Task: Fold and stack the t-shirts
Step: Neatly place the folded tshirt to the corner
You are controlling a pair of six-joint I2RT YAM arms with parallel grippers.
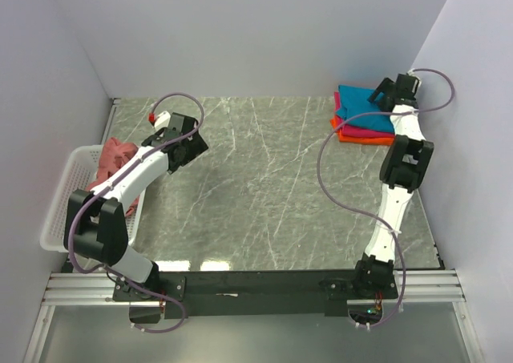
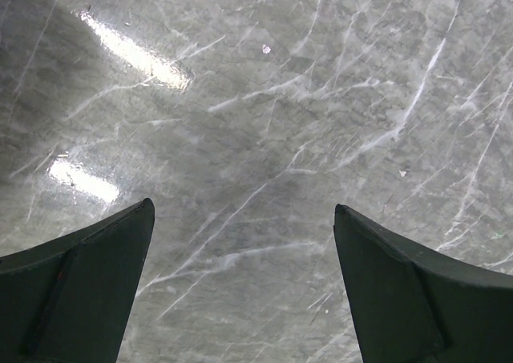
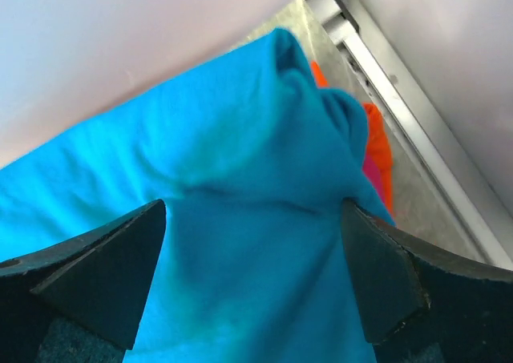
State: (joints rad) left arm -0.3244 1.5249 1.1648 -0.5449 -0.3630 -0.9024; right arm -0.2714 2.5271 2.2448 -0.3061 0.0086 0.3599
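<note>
Right fingers (image 3: 88, 275) spread wide just over the teal-blue t-shirt (image 3: 240, 179), which I see topping the stack (image 1: 357, 136) in the far right corner of the worktop (image 1: 264, 187). Left fingers (image 2: 72, 291), equally wide, hover over the worktop's bare left side.

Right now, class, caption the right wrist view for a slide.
Open right gripper over the teal shirt, magenta shirt and orange shirt beneath.
</note>
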